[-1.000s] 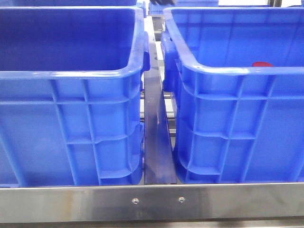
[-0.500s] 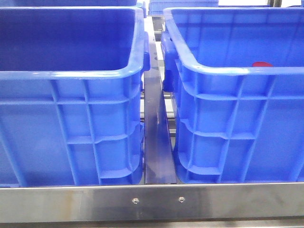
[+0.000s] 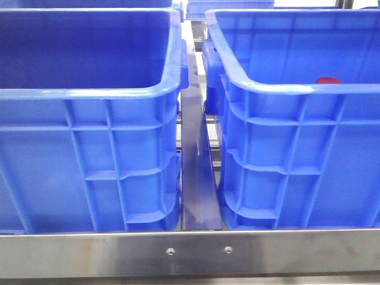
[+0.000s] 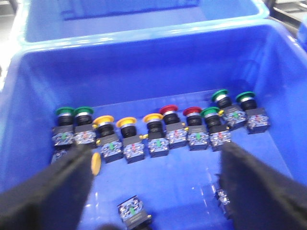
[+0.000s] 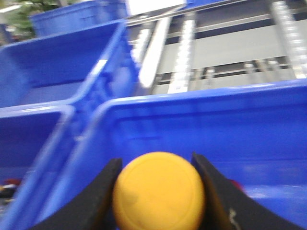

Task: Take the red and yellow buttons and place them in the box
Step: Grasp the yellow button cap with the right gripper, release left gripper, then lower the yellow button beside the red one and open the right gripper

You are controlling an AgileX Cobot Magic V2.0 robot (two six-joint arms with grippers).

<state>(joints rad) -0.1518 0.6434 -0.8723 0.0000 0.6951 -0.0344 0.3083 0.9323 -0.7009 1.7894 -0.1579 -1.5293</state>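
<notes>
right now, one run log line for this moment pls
left gripper: open over crate of push buttons | right gripper: shut on yellow button above blue crate | red button in right crate

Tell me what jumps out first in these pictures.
The yellow button fills the right wrist view, clamped in the right hand above a blue crate. In the left wrist view, a row of push-buttons with green, yellow and red caps lies on another crate's floor, the open left hand above them. From the front, two blue crates dominate, with a red cap peeking over the right one's rim.
</notes>
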